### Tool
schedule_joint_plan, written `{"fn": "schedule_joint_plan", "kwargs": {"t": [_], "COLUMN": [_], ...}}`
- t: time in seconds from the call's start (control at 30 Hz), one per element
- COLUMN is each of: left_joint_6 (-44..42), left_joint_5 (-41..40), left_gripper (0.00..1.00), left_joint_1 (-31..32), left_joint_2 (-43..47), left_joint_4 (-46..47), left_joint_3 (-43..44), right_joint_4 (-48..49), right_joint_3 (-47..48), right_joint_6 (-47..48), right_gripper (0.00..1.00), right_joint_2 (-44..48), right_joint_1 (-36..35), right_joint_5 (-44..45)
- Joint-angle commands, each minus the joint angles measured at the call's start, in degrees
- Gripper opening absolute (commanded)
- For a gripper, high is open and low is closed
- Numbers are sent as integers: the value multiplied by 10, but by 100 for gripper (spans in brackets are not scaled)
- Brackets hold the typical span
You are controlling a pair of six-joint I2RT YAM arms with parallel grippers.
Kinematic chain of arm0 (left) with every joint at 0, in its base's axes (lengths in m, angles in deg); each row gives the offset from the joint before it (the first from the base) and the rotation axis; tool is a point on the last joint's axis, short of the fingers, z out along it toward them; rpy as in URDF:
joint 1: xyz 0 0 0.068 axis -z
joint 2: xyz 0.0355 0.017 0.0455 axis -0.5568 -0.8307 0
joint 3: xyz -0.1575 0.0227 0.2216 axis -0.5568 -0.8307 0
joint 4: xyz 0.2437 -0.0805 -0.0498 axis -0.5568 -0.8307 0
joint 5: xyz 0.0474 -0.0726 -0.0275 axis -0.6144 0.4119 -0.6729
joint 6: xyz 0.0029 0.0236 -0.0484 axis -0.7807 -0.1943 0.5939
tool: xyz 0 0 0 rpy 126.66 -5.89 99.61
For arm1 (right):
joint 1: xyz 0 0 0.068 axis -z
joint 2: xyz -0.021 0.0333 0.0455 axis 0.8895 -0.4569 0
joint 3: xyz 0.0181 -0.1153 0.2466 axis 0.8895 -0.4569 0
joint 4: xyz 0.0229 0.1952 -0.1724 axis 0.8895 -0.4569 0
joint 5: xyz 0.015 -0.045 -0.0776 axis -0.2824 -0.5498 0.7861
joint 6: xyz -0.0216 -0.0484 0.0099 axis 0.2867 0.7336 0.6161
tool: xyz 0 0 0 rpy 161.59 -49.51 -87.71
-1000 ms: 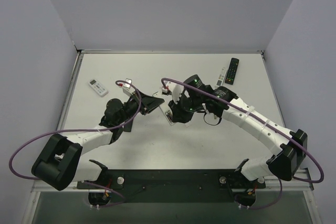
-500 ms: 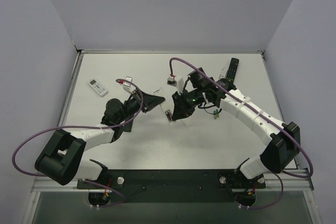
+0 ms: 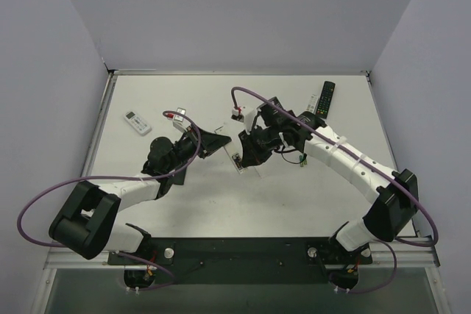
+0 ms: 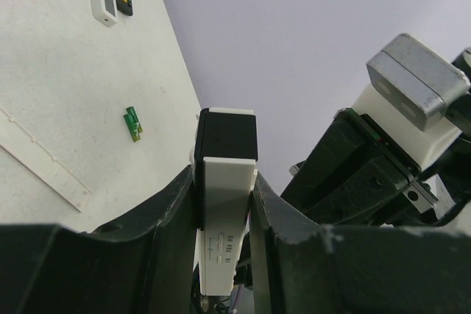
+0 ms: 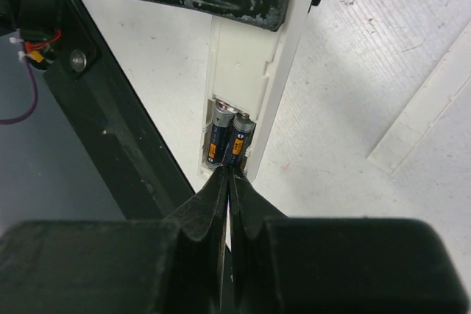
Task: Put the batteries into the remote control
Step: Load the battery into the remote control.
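Observation:
My left gripper (image 4: 223, 179) is shut on a white remote control (image 4: 224, 196) with a black side and holds it off the table, tilted. In the right wrist view the remote control (image 5: 254, 56) has its compartment open, with two dark batteries (image 5: 229, 137) bearing orange labels lying side by side in it. My right gripper (image 5: 230, 172) is shut with nothing between its fingers, and its tips sit at the lower ends of those batteries. From above, the left gripper (image 3: 215, 143) and the right gripper (image 3: 246, 154) meet at the remote control (image 3: 236, 159). Green batteries (image 3: 303, 158) lie on the table.
A small white remote (image 3: 137, 122) lies at the left. A black remote (image 3: 325, 99) and a white one (image 3: 312, 106) lie at the back right. A long white strip (image 4: 40, 159) lies flat on the table near the green batteries (image 4: 132, 123).
My right arm has swung its wrist round over the remote control, and its jaws have closed fully at the batteries' ends. The left gripper has kept its hold almost still.

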Motion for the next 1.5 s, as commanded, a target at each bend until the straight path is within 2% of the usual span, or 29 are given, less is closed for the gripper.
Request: {"fn": "schedule_joint_plan", "kwargs": {"t": [0.0,0.2,0.37,0.63,0.77,1.1,1.27,1.33,1.37,1.47], "left_joint_6": [100,85,57,27,14,3,4,4,5,12], "left_joint_5": [33,15,8,-7,-14,-24,-24,-24,-23,-24], "left_gripper": [0,0,0,0,0,0,0,0,0,0], "left_joint_1": [11,8,4,3,3,3,3,3,3,3], "left_joint_2": [20,23,36,47,54,75,88,92,94,97], "left_joint_4": [100,63,15,-24,-51,-59,-59,-57,-56,-45], "left_joint_3": [51,37,41,38,35,29,28,27,27,24], "right_joint_4": [8,23,27,51,78,137,183,196,205,219], "right_joint_3": [3,2,10,11,-2,-44,-79,-95,-99,-112], "right_joint_6": [13,-13,-28,-68,-87,-144,-184,-190,-196,-206], "right_gripper": [0,6,21,31,31,55,56,53,51,36], "right_joint_2": [-12,19,41,79,100,87,71,68,66,62], "right_joint_1": [-18,-18,-9,15,26,41,41,41,41,44], "right_joint_5": [165,178,145,100,75,-30,-61,-68,-72,-81]}}
